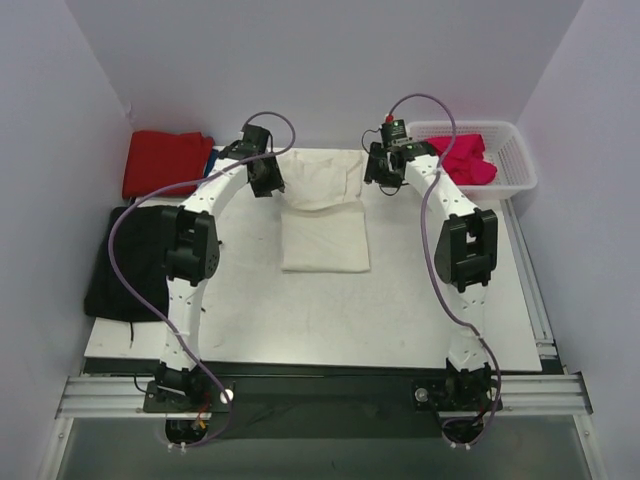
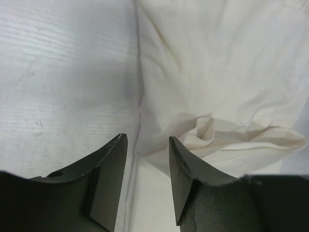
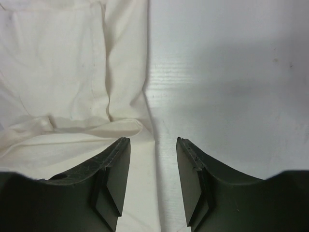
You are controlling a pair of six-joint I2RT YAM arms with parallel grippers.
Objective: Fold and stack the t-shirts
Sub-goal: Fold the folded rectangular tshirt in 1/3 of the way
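Note:
A cream-white t-shirt (image 1: 322, 215) lies partly folded on the white table, its far part doubled over with a rumpled fold (image 2: 217, 140). By the middle of the shirt's left edge my left gripper (image 1: 268, 186) hangs open; the cloth's left edge (image 2: 140, 96) runs below the gap between its fingers (image 2: 147, 142). My right gripper (image 1: 385, 186) stands open over the middle of the shirt's right edge (image 3: 125, 72), with nothing clamped (image 3: 153, 142). A red t-shirt (image 1: 165, 162) lies folded at the far left. A magenta-pink one (image 1: 462, 158) sits bunched in a basket.
The white mesh basket (image 1: 520, 165) stands at the far right corner. A black cloth (image 1: 125, 265) drapes over the table's left edge. A blue strip (image 1: 209, 158) shows beside the red shirt. Grey walls close in on three sides.

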